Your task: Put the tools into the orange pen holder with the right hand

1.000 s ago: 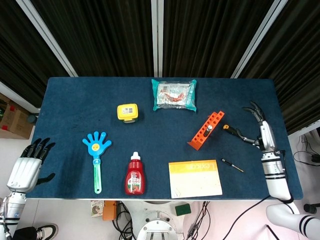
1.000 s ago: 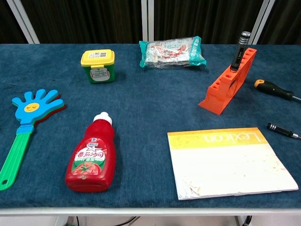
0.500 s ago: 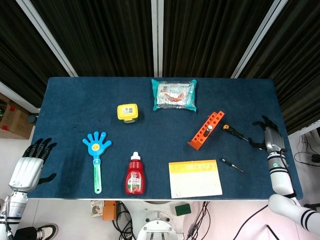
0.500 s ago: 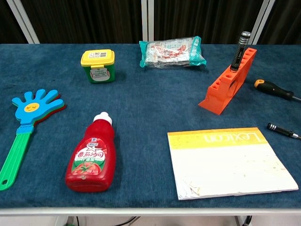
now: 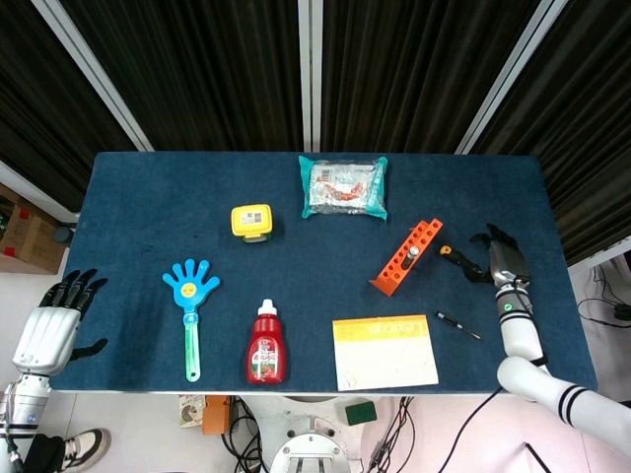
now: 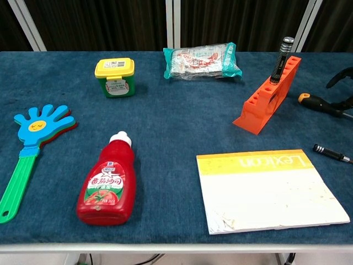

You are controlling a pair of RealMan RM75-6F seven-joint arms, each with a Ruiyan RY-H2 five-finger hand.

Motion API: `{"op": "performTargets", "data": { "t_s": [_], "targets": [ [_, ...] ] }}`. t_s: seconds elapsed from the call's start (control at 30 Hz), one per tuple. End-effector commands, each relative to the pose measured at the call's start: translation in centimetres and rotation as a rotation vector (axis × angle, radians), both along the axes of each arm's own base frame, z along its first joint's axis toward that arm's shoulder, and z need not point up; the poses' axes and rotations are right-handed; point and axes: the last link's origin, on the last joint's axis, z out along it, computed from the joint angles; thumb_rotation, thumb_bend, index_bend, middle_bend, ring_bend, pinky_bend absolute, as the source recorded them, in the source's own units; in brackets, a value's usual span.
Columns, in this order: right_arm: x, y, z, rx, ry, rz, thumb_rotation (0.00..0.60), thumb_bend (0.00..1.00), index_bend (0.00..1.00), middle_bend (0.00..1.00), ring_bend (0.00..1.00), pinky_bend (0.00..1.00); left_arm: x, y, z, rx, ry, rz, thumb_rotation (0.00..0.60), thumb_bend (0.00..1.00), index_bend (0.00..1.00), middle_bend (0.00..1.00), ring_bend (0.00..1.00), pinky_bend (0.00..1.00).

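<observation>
Over screwdriver (image 5: 456,258), right hand (image 5: 500,263), perhaps touching.

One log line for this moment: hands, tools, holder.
right hand: closing on orange-handled screwdriver | left hand: open, over table edge | orange pen holder: one tool in | small black screwdriver: on table

Two robot arms with human-shaped hands. The left hand (image 5: 47,330), over the blue table's (image 5: 148,197) left edge, has a silver-white back and black fingers. The right hand (image 5: 501,264), over the table's right side, looks alike; its white forearm carries black rings.
</observation>
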Motion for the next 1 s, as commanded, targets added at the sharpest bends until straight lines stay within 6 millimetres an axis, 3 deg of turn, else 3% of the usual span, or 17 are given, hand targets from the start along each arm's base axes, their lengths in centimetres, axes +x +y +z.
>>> {"op": "performTargets", "data": {
  "t_s": [0.03, 0.67, 1.0],
  "targets": [
    [0.6, -0.5, -0.8, 0.018, 0.003, -0.008, 0.600, 0.25, 0.31, 0.00, 0.00, 0.00, 0.0, 0.0, 0.0, -0.002, 0.000, -0.001, 0.600, 0.05, 0.15, 0.07, 0.03, 0.18],
    [1.5, -0.9, -2.5, 0.037, 0.024, -0.008, 0.600, 0.31, 0.41, 0.00, 0.00, 0.00, -0.1, 0.0, 0.0, -0.006, 0.000, 0.000, 0.600, 0.05, 0.15, 0.07, 0.03, 0.18],
    [1.4, -0.8, -2.6, 0.034, 0.026, -0.008, 0.600, 0.37, 0.54, 0.02, 0.00, 0.00, -0.2, 0.1, 0.1, -0.001, -0.003, 0.004, 0.600, 0.05, 0.15, 0.07, 0.03, 0.18]
  ]
}}
